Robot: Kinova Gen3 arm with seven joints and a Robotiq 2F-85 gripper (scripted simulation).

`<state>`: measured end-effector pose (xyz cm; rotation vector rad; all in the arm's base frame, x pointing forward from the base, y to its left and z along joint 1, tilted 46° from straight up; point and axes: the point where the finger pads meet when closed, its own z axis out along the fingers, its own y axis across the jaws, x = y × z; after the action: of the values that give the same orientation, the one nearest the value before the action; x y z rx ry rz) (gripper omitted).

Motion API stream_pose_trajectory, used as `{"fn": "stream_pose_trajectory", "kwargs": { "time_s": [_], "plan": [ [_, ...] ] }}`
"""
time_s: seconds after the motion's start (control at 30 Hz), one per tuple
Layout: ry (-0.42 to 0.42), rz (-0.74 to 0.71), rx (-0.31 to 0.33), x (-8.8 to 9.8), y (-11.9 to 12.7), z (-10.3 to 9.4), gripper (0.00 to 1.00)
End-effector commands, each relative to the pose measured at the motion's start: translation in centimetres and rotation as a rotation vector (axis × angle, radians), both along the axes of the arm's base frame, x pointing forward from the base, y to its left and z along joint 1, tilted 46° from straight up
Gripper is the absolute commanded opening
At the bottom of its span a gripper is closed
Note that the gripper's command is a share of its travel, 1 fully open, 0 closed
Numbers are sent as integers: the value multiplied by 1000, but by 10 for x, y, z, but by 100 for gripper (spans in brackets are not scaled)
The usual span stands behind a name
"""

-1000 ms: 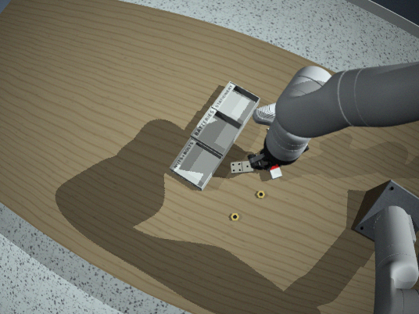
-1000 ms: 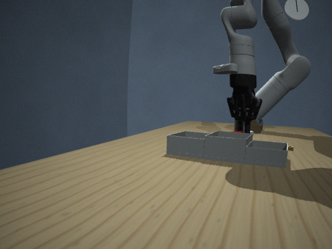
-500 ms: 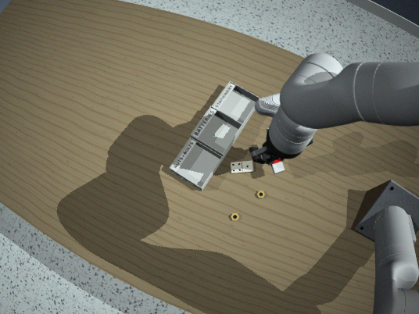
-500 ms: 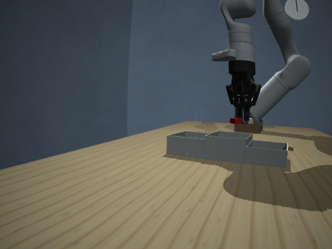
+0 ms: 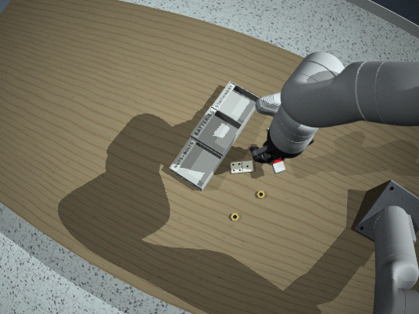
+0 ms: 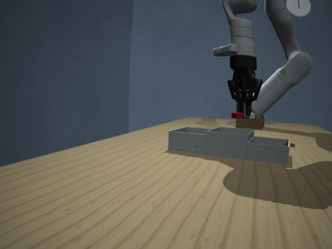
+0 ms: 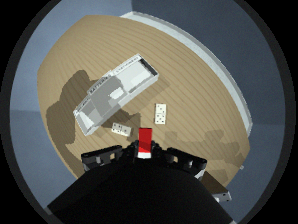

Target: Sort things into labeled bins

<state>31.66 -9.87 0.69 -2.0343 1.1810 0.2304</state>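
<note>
My gripper (image 5: 270, 158) hangs above the table just right of the bin row and is shut on a small red and white block (image 5: 278, 165), which looks like an eraser. The block also shows in the side view (image 6: 243, 115), held above the bins' rims, and in the wrist view (image 7: 144, 143). Three grey bins stand in a row: STATIONERY (image 5: 239, 103), BATTERIES (image 5: 217, 130) and NUTS+BOLTS (image 5: 195, 163). A white domino (image 5: 241, 166) lies on the table beside the bins, left of my gripper. Two brass nuts (image 5: 260, 194) (image 5: 234, 216) lie nearer the front.
The wrist view shows a second domino (image 7: 160, 113) on the table beyond the block; my arm hides it in the overhead view. The arm's base (image 5: 391, 207) stands at the right edge. The arm casts a large shadow over the table's left and front.
</note>
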Motion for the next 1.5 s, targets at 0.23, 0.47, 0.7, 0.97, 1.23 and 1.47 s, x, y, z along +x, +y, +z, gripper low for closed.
{"fn": "stream_pose_trajectory", "kwargs": {
  "time_s": [0.23,0.47,0.7,0.97,1.23,1.47],
  "plan": [
    [-2,-6,-5,13,-16,-4,19],
    [-2,-6,-5,38,-38,-18,19],
    [101,-110,27,64,-61,-32,19],
    [306,-320,90,89,-83,-46,19],
    [580,-598,174,107,-99,-56,19],
    [591,-609,177,108,-98,-55,19]
  ]
}}
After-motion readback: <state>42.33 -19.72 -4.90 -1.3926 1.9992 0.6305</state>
